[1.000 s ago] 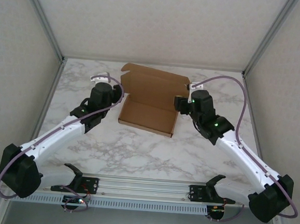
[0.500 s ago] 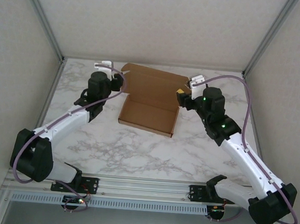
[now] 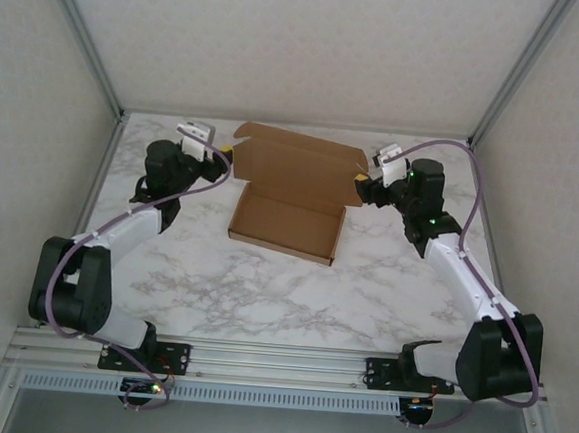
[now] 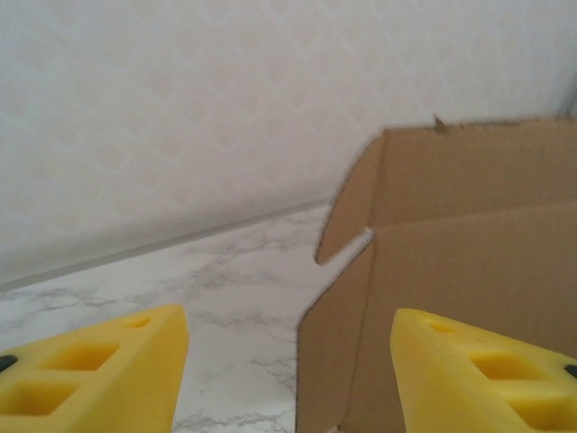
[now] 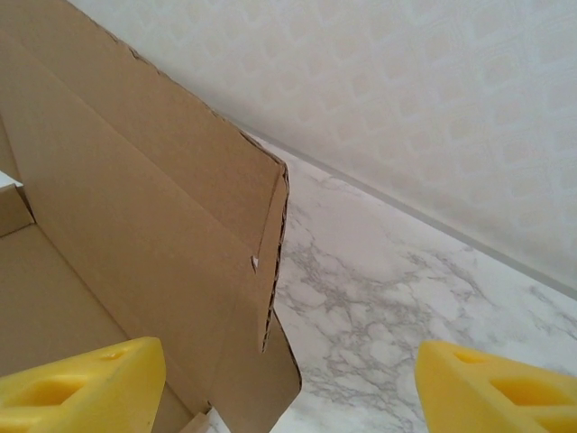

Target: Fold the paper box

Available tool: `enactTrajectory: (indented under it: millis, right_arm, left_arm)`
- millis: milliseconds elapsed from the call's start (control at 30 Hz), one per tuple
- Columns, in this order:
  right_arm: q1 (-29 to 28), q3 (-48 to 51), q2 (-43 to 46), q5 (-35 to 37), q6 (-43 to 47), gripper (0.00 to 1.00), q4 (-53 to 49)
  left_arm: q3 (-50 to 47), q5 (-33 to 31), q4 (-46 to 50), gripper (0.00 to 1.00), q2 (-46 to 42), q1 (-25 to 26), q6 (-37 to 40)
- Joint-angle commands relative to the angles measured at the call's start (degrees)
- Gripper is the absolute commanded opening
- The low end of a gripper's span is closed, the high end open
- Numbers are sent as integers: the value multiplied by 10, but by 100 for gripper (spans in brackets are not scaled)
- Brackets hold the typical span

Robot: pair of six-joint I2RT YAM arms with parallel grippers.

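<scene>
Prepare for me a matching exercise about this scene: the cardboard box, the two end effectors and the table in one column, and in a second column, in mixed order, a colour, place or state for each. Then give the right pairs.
Column one
1. paper box
2. left end effector
3. right end effector
4. table

Column two
A. white marble pattern
B. open, at the right end of the raised lid
C. brown, lid standing up at the far side
D. open, at the left end of the raised lid

Pairs: 1-C, 2-D, 3-B, 4-A
</scene>
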State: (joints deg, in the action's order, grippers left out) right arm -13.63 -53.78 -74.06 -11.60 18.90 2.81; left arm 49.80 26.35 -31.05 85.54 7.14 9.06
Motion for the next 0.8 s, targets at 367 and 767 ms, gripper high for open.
enactTrajectory:
  millis: [367,767]
  right_arm:
    - [24,-61,-100,-80,53,70,-15]
    - [10,-88,-128,-86,44,56,-45]
  left_arm:
    - [111,94,42,58,120,-9,39]
    - [177,116,99,38,179,6,42]
